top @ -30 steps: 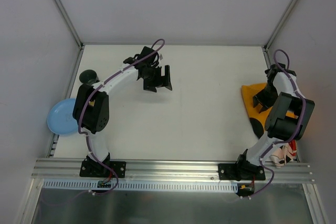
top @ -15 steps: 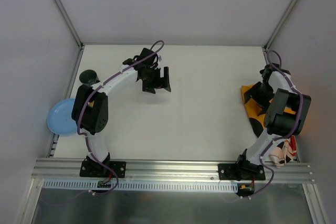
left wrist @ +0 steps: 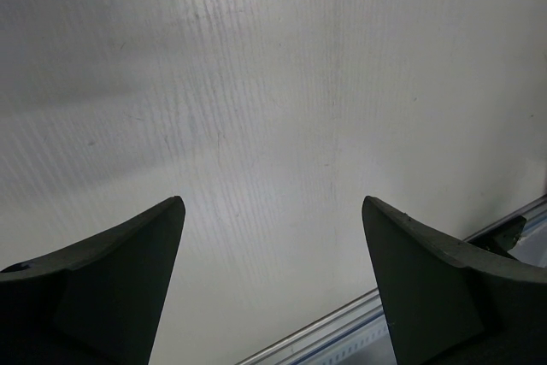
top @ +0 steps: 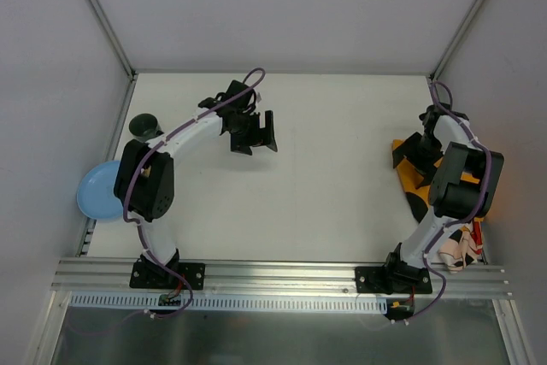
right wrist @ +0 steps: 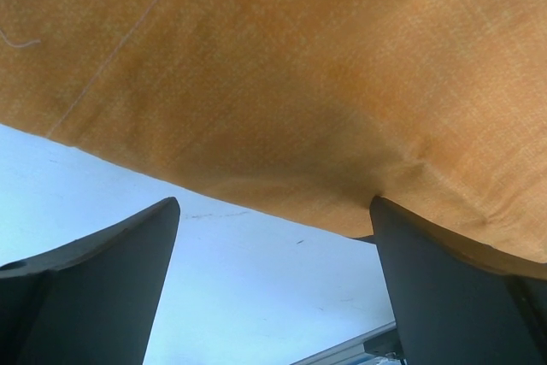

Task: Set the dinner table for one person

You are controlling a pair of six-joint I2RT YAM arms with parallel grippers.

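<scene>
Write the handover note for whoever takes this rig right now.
Left gripper: open, empty, above bare dinner table.
Right gripper: open, fingers at the orange placemat's edge, not clamped.
Blue plate and dark cup-like item sit at the table's left edge; placemat at the right edge.
Done: nothing laid in the middle yet.
To do: likely pull placemat to centre, then add plate and cup.

The dinner table point(top: 342, 185) is a large, flat, white rectangle lying level, with an aluminium rail point(top: 282, 273) along its near edge. Below the spread fingers of the left gripper point(top: 256, 141) its surface is plain white with faint fine streaks. The right gripper point(top: 417, 153) hangs low over its right side.
</scene>
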